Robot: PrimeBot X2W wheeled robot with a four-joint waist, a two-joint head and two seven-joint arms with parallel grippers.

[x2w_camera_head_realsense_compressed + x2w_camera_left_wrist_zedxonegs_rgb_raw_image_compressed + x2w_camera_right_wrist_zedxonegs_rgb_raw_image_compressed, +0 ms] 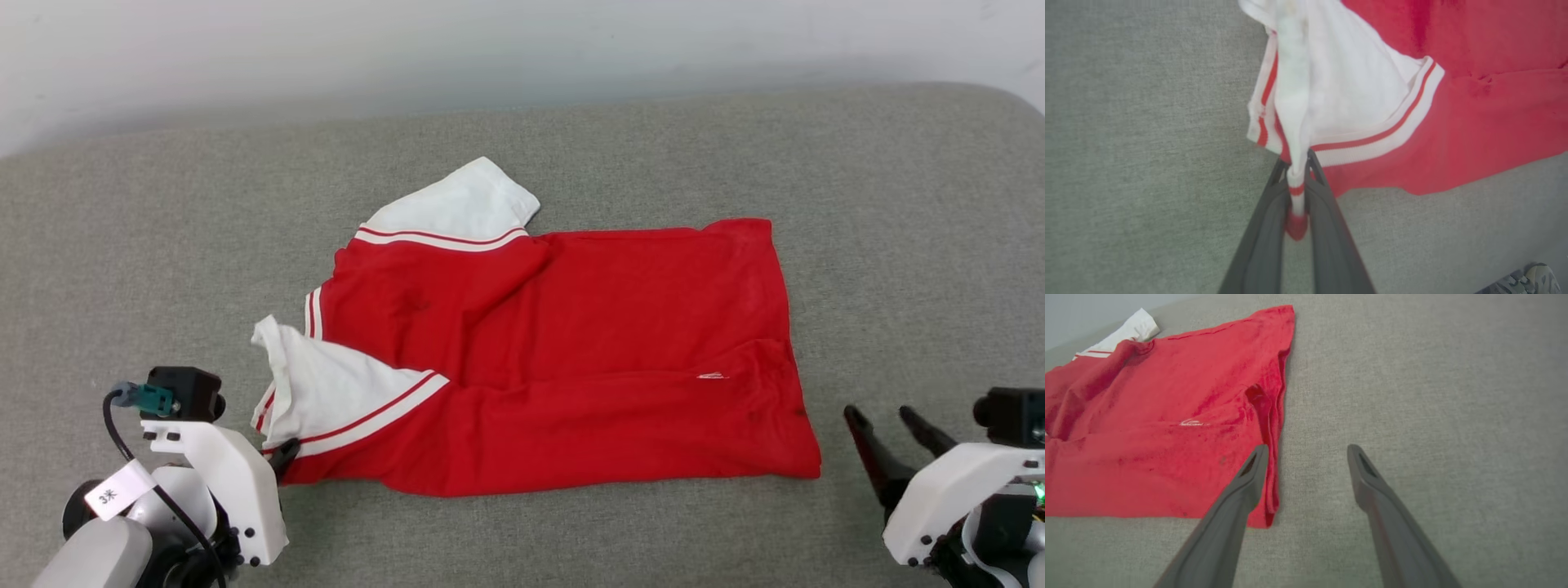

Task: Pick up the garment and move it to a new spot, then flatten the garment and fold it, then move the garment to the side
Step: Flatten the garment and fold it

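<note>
My left end effector (1296, 160) is pinched narrow on the striped cuff of the near white sleeve (1347, 85) of the garment (571, 343). A twist of white and red cloth runs down between its two dark fingers (1261, 245). From there the red body spreads to my right, lying mostly flat with a few folds on the grey upholstered surface (898, 204). The other white sleeve (457, 208) points toward the far side. My right end effector (1308, 451) stands wide, holding nothing, just beside the garment's near right corner
</note>
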